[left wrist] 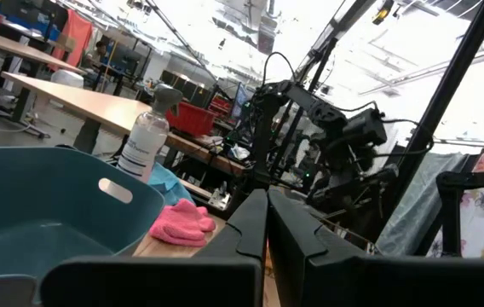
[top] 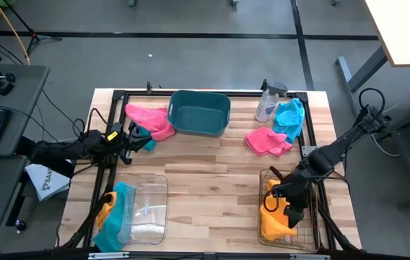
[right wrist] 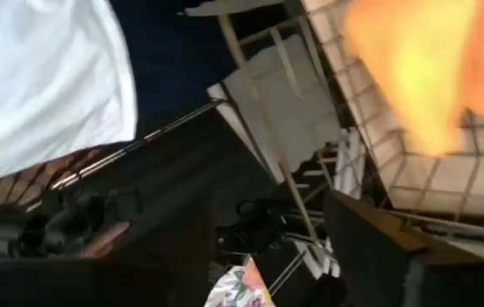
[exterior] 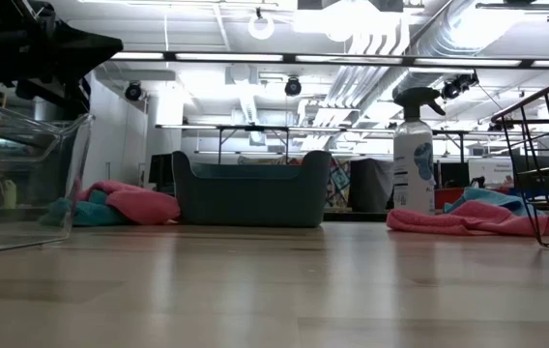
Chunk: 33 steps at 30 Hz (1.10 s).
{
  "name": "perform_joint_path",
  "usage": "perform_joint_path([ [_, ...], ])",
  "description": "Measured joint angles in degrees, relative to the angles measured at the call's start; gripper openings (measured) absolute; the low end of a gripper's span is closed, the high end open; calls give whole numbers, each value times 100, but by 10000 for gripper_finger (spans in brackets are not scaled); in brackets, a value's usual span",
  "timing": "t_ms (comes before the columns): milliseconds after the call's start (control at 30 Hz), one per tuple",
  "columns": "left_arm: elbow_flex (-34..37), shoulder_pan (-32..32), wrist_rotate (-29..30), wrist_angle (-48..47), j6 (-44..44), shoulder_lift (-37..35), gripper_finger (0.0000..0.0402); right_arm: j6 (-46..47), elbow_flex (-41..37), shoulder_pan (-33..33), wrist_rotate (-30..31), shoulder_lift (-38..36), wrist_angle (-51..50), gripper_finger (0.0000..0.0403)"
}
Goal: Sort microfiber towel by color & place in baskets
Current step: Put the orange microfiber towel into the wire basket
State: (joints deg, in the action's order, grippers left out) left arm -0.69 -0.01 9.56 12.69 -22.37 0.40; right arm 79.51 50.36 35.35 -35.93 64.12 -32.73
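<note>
**At the lower right of the overhead frame: right pincer over the wire basket**

Lower right, the right pincer (top: pixel 283 192) hangs over the bronze wire basket (top: pixel 307 230), fingers spread wide, gripping nothing; an orange towel (top: pixel 273 217) lies inside. Centre left, the left pincer (top: pixel 134 135) sits narrow beside a pink towel (top: pixel 151 120). The teal tub (top: pixel 201 113) stands top centre on the bench (top: pixel 212 188), the clear bin (top: pixel 146 209) lower left, with a teal towel (top: pixel 118 214) beside it.

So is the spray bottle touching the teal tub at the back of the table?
Apart. The high view shows bare wood between the teal tub and the spray bottle, and the low view shows open space between them too.
</note>
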Motion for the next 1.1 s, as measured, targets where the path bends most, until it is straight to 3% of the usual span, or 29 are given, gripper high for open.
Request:
perform_joint_path([
  [133, 1, -1, 1, 0, 0, 1, 0, -689, 183, -463, 441, -4, 60, 251],
  [333, 2, 0, 0, 0, 0, 2, 0, -2006, 219, -1625, 2734, -2, 397, 259],
  [433, 1, -1, 0, 0, 0, 1, 0, -2828, 219, -2226, 3444, 82, 986, 259],
  [600, 2, 0, 0, 0, 0, 0, 0, -3344, 219, -2985, 3408, 395, 2541, 259],
  [800, 2, -2, 26, 53, 0, 1, 0, -3349, 219, -3273, 3204, 525, 3784, 259],
  [1100, -2, -1, 1105, 3003, -572, 33, 0, -3000, 219, -3271, 3204, 527, 3812, 259],
])
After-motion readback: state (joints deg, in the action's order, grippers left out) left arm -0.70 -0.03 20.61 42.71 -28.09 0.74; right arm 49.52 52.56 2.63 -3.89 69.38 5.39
